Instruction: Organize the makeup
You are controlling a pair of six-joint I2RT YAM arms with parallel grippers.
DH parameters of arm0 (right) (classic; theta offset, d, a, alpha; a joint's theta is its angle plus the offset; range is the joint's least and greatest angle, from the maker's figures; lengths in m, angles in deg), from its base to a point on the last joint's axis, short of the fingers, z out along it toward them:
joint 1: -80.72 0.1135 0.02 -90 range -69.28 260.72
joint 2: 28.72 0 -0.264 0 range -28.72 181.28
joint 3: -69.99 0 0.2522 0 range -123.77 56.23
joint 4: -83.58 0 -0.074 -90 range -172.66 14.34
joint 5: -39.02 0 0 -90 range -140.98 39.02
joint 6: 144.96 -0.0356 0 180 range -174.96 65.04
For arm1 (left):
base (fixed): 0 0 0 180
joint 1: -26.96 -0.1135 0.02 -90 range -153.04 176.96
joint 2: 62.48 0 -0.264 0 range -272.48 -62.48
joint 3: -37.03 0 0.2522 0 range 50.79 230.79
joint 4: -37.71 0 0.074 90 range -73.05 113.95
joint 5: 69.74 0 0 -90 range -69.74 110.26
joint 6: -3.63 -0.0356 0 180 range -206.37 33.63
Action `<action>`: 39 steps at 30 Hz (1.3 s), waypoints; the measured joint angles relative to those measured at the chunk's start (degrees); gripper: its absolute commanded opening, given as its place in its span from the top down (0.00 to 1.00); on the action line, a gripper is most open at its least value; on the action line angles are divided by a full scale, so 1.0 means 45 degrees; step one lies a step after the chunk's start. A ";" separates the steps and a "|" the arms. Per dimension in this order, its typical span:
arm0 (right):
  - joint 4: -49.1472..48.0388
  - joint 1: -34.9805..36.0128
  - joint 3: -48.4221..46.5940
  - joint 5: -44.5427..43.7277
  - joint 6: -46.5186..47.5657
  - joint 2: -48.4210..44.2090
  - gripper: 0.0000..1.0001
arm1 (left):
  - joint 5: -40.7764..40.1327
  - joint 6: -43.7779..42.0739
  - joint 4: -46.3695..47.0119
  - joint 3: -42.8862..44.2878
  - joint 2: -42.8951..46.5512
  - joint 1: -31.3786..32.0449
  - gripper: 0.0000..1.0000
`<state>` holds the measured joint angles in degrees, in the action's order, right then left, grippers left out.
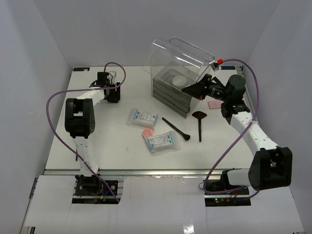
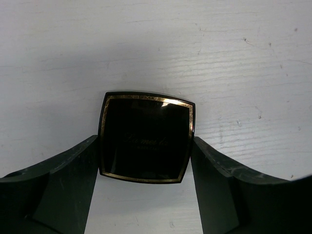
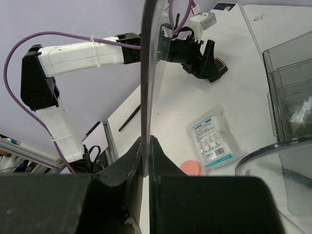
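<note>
One black compact (image 2: pixel 145 138) between left tool's (image 2: pixel 145 148) jaws; right tool (image 3: pixel 146 146) pinches lid (image 3: pixel 146 73).

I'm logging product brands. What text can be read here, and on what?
Compact: faint gold script, too blurred to read.
Left sachet and near sachet: blue print, too small to read.
Clear lid: no text.
No other text shows legibly.

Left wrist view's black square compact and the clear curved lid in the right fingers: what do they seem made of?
Black square compact with gold trim: probably glossy hard plastic; its face mirrors light, and the gold edge looks metallic. Clear curved lid: transparent rigid plastic, likely acrylic; things behind show through it.
</note>
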<state>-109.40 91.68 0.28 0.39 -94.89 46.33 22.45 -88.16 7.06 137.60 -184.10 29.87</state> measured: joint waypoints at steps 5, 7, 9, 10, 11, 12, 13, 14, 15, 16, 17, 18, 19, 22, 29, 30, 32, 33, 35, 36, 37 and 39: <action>-0.0010 0.0000 0.0123 -0.0001 0.0113 0.0000 0.92 | -0.0346 0.0466 0.0019 0.0008 0.0001 0.0193 0.75; -0.0024 0.0000 0.0123 -0.0005 0.0144 0.0000 0.92 | -0.0263 0.0754 0.0085 -0.0087 0.0063 0.0222 0.77; -0.0024 0.0000 0.0127 -0.0005 0.0165 -0.0004 0.92 | -0.0034 0.1111 0.0290 -0.0445 0.0309 0.0234 0.78; -0.0028 0.0004 0.0124 -0.0001 0.0170 -0.0001 0.92 | 0.0228 0.1361 0.0505 -0.0846 0.0577 0.0239 0.79; -0.0033 0.0005 0.0123 -0.0003 0.0178 -0.0003 0.92 | 0.0553 0.1631 0.0742 -0.1406 0.0997 0.0247 0.79; -0.0034 0.0005 0.0124 -0.0005 0.0185 -0.0005 0.92 | 0.0927 0.1922 0.0983 -0.2029 0.1529 0.0274 0.80; -0.0034 0.0005 0.0126 -0.0005 0.0191 -0.0005 0.92 | 0.1321 0.2224 0.1224 -0.2669 0.2104 0.0312 0.80; -0.0036 0.0006 0.0128 -0.0005 0.0195 -0.0005 0.92 | 0.1753 0.2559 0.1626 -0.3321 0.2692 0.0362 0.80; -0.0044 0.0008 0.0128 -0.0005 0.0195 -0.0005 0.92 | 0.2259 0.2956 0.2348 -0.3996 0.3306 0.0435 0.80; -0.0046 0.0010 0.0128 0.0000 0.0195 -0.0005 0.91 | 0.2766 0.3376 0.3078 -0.4677 0.3918 0.0518 0.81; -0.0039 0.0010 0.0128 0.0009 0.0195 -0.0005 0.92 | 0.3271 0.3843 0.3855 -0.5368 0.4517 0.0628 0.81; -0.0042 0.0010 0.0128 0.0004 0.0195 -0.0005 0.92 | 0.3750 0.4338 0.4784 -0.6060 0.5071 0.0788 0.80; -0.0043 0.0010 0.0127 0.0000 0.0195 -0.0005 0.92 | 0.4195 0.4821 0.5717 -0.6708 0.5567 0.0965 0.81; -0.0039 0.0010 0.0125 -0.0002 0.0195 -0.0009 0.92 | 0.5047 0.6137 0.8620 -0.8039 0.6202 0.1762 0.81; -0.0033 0.0010 0.0123 -0.0004 0.0190 -0.0029 0.91 | 0.5560 0.8362 1.4429 -0.9164 0.5449 0.4126 0.82; -0.0031 0.0010 0.0123 -0.0002 0.0188 -0.0029 0.91 | 0.5474 0.8505 1.5104 -0.9155 0.5244 0.4407 0.82; -0.0029 0.0010 0.0123 0.0000 0.0186 -0.0029 0.91 | 0.5291 0.8727 1.6418 -0.9132 0.4831 0.4905 0.82; -0.0027 0.0010 0.0123 -0.0002 0.0183 -0.0034 0.91 | 0.5161 0.8792 1.7038 -0.9075 0.4583 0.5150 0.82; -0.0008 0.0010 0.0127 -0.0005 0.0172 -0.0056 0.92 | 0.4870 0.8836 1.8027 -0.8812 0.4046 0.5533 0.82; -0.0003 0.0010 0.0128 -0.0003 0.0163 -0.0067 0.92 | 0.4720 0.8821 1.8339 -0.8623 0.3802 0.5688 0.82; -0.0001 0.0010 0.0128 -0.0001 0.0152 -0.0078 0.92 | 0.4568 0.8802 1.8615 -0.8425 0.3565 0.5842 0.82; 0.0000 0.0010 0.0125 0.0000 0.0131 -0.0083 0.92 | 0.4285 0.8684 1.9094 -0.7929 0.3084 0.6130 0.81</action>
<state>-109.40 91.73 0.84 0.39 -94.30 45.96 41.73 -49.08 92.99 101.92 -170.22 57.46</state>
